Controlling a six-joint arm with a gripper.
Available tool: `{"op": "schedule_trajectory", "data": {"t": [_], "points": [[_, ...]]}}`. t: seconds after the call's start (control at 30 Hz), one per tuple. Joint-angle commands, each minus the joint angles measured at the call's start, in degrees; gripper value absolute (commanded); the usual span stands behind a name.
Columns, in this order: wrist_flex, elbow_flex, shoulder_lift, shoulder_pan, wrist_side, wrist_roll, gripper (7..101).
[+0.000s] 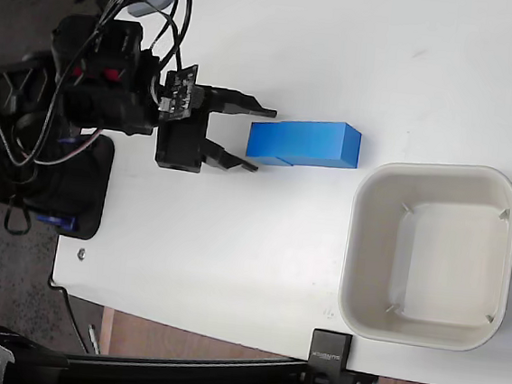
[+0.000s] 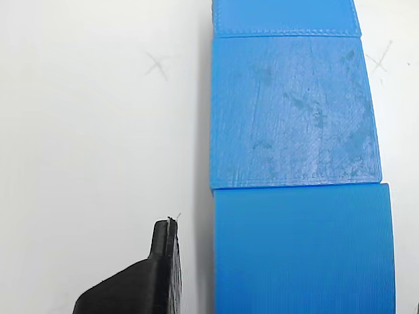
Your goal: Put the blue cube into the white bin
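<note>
Three bright-blue cubes lie touching in one row on the white table. The blue cube is the row's left end in the fixed view and the closest one in the wrist view. My gripper is open, one fingertip on each side of that end cube, touching neither side. The wrist view shows only the left finger, a narrow gap away from the cube. The other two cubes continue the row toward the white bin, which stands empty at the right.
The arm's black body and cables fill the left side over a black pad. A black clamp and rail run along the table's lower edge. A small nut lies near the table's left corner.
</note>
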Motion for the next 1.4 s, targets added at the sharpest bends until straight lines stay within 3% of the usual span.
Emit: {"op": "schedule_trajectory", "data": {"t": [0.03,0.27,0.77,1.03,1.2,1.4], "points": [[-2.2,-0.7,0.2,0.7,-0.6,0.0,96.8],[-2.7,-0.5,-0.7,0.9,-0.5,0.0,90.3],[-0.2,-1.1,0.1,1.1,1.2,0.9,57.3],[1.0,-1.4,1.1,1.1,1.5,1.0,53.5],[8.3,0.4,10.0,1.3,1.8,1.0,53.5],[20.7,-6.9,16.5,6.1,-2.0,-4.2,53.5]]}}
